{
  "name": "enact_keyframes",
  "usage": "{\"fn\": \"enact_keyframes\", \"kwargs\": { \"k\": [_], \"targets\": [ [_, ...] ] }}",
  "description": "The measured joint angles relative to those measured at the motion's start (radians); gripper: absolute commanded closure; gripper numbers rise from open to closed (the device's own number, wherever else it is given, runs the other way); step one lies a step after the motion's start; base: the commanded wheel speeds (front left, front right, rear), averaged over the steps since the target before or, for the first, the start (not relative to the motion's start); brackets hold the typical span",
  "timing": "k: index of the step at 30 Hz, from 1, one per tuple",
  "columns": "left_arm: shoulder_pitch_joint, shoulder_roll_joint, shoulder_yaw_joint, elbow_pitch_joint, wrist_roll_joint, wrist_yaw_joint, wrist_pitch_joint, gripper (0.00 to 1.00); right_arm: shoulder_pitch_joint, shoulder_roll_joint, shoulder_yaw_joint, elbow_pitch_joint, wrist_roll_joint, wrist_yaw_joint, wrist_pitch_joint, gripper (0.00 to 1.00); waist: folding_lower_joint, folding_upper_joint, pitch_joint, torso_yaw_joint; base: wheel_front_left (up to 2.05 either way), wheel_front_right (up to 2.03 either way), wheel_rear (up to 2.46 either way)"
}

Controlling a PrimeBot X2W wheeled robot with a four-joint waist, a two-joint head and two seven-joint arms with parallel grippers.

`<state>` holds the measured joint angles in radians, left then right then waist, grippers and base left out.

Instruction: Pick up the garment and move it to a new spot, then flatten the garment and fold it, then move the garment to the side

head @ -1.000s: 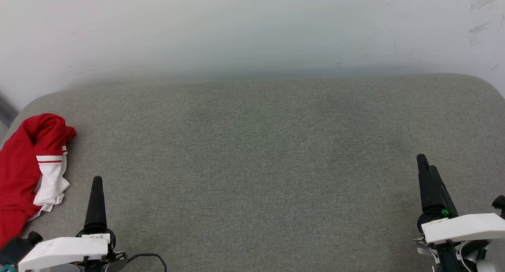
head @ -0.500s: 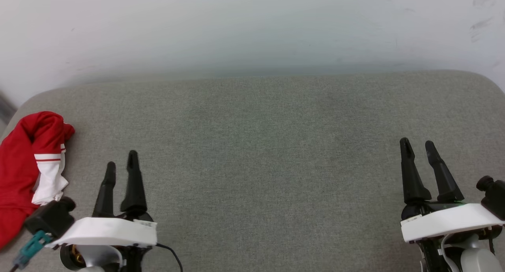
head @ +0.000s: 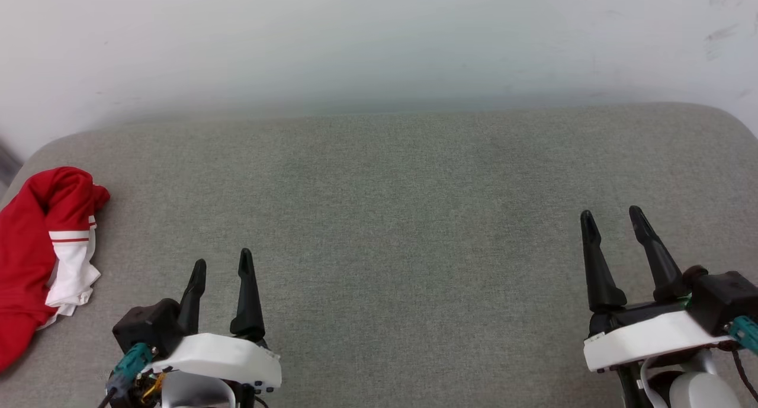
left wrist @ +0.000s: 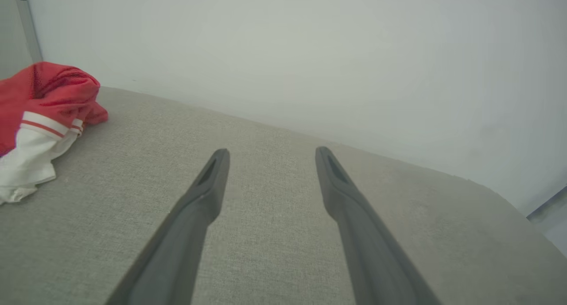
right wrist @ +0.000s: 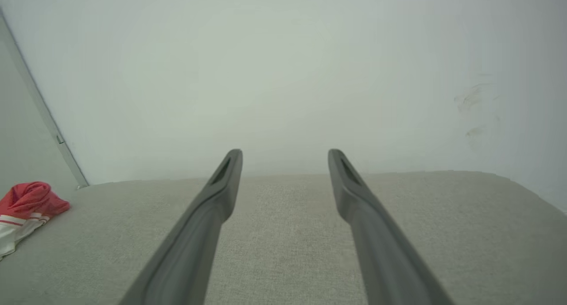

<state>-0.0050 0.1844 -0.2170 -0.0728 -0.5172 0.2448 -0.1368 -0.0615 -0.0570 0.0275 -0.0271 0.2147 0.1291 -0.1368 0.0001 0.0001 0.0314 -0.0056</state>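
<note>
The left gripper point(head: 222, 258) and right gripper point(head: 611, 212) both hover with fingers spread and empty over the grey fabric surface point(head: 379, 206), while the garment point(head: 26, 248), red with a white sleeve trimmed in red-and-white stripes, lies crumpled at the surface's left edge, apart from both.

Grey-green woven upholstered surface point(head: 391, 230) with rounded far corners, spanning the width of the head view and meeting a plain pale wall point(head: 355, 41) along its far edge. Faint dark scuff marks point(head: 719, 38) on the wall, upper right. Narrow grey strip point(right wrist: 42, 108) running down the wall at far left, ending near the surface's left corner.
</note>
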Motion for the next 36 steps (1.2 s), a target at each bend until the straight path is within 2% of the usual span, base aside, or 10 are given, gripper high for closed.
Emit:
{"fn": "enact_keyframes", "kwargs": {
  "k": [6, 11, 12, 13, 16, 18, 24, 28, 32, 36],
  "targets": [
    [-0.012, 0.034, -0.056, -0.023, 0.088, 0.047, -0.016, 0.00, 0.000, 0.001, 0.007, 0.001, -0.081, 0.000, -0.014, 0.00, -0.0001, 0.0000, 0.001, 0.000, 0.00, 0.00, 0.00],
    [-0.025, 0.074, -0.144, -0.051, 0.160, 0.128, -0.027, 0.00, 0.001, 0.002, 0.007, 0.003, -0.135, 0.000, -0.028, 0.00, 0.0000, 0.0000, 0.000, -0.002, 0.00, 0.00, 0.00],
    [-0.029, 0.090, -0.178, -0.056, 0.177, 0.160, -0.034, 0.00, 0.002, 0.002, 0.008, 0.005, -0.152, 0.000, -0.032, 0.00, -0.0001, 0.0000, 0.000, -0.003, 0.00, 0.00, 0.00],
    [-0.029, 0.090, -0.178, -0.056, 0.177, 0.160, -0.034, 0.00, 0.002, 0.002, 0.008, 0.005, -0.152, 0.000, -0.032, 0.00, -0.0001, 0.0000, 0.000, -0.003, 0.00, 0.00, 0.00],
    [-0.037, 0.108, -0.222, -0.058, 0.189, 0.196, -0.040, 0.00, 0.003, 0.003, 0.008, 0.008, -0.184, 0.000, -0.039, 0.00, -0.0001, 0.0000, 0.000, -0.005, 0.00, 0.00, 0.00],
    [-0.037, 0.112, -0.238, -0.056, 0.183, 0.200, -0.044, 0.00, 0.005, 0.004, 0.007, 0.013, -0.199, 0.000, -0.045, 0.00, 0.0000, 0.0000, 0.001, -0.005, 0.00, 0.00, 0.00],
    [-0.034, 0.102, -0.216, -0.049, 0.180, 0.166, -0.059, 0.00, 0.007, 0.005, 0.004, 0.024, -0.216, 0.000, -0.058, 0.00, -0.0001, 0.0000, 0.004, -0.007, 0.00, 0.00, 0.00],
    [-0.012, 0.076, -0.174, -0.043, 0.189, 0.114, -0.068, 0.00, 0.011, 0.005, 0.007, 0.029, -0.190, 0.002, -0.066, 0.00, -0.0001, 0.0000, 0.006, -0.007, 0.00, 0.00, 0.00],
    [0.011, 0.036, -0.100, -0.048, 0.211, 0.057, -0.075, 0.00, 0.019, 0.006, -0.009, 0.046, -0.093, 0.002, -0.074, 0.00, 0.0000, 0.0000, 0.006, -0.007, 0.00, 0.00, 0.00],
    [0.034, 0.001, -0.041, -0.047, 0.250, -0.014, -0.083, 0.00, 0.019, 0.006, -0.004, 0.058, -0.083, 0.002, -0.083, 0.00, 0.0000, 0.0000, 0.008, -0.007, 0.00, 0.00, 0.00]
  ]
}}
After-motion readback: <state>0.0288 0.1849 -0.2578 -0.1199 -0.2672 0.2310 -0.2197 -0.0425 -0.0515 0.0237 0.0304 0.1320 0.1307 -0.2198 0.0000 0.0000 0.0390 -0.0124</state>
